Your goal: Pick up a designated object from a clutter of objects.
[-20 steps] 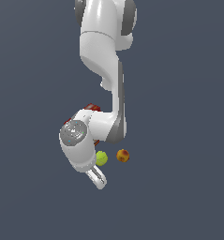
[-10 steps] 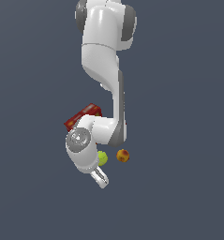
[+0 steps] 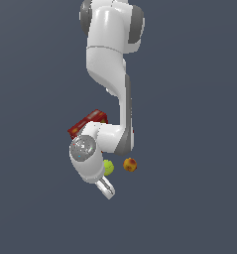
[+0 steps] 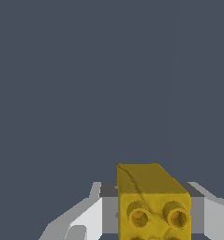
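In the wrist view the tiny yellow toy brick with round studs sits between my two fingers, with the dark pads against both of its sides. My gripper [image 4: 153, 225] is shut on it. In the exterior view the gripper [image 3: 106, 188] hangs low, just below the yellow-green ball [image 3: 109, 167]; the brick itself is hidden there by the hand. The orange-red ball [image 3: 130, 164] lies to the exterior view's right of the yellow-green ball.
The red-and-white printed box [image 3: 88, 122] lies behind my wrist, partly covered by the arm [image 3: 112, 74]. The dark red cup and the small blue item are hidden. Plain dark grey ground fills the remainder of both views.
The wrist has shifted slightly down and to the exterior view's right, uncovering more of the red-and-white box. The gripper's tip has hardly moved in the last half second.
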Available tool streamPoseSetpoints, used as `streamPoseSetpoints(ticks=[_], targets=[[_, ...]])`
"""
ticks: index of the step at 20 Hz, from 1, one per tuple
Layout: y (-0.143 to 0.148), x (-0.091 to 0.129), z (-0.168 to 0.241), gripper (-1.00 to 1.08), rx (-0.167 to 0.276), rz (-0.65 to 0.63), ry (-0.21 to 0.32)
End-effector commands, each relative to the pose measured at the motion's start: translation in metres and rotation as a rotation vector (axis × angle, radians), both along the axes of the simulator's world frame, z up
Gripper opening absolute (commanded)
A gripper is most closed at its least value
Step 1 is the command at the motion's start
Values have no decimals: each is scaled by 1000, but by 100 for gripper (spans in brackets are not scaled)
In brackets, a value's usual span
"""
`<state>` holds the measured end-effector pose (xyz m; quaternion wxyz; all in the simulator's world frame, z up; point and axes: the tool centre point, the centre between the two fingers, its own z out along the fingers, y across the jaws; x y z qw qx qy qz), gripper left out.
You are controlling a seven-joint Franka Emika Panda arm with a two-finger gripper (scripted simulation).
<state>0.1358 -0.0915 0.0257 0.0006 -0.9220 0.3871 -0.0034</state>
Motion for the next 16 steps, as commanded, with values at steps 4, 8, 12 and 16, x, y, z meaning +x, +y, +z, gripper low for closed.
streamPoseSetpoints(ticks=[4,8,12,16], targets=[[1,-2,-3,-100,1,0,6],[2,-4,3,-100,1,0,6],[5,-7,15,-100,1,0,6],[10,-13,36,-100,2,0,6]])
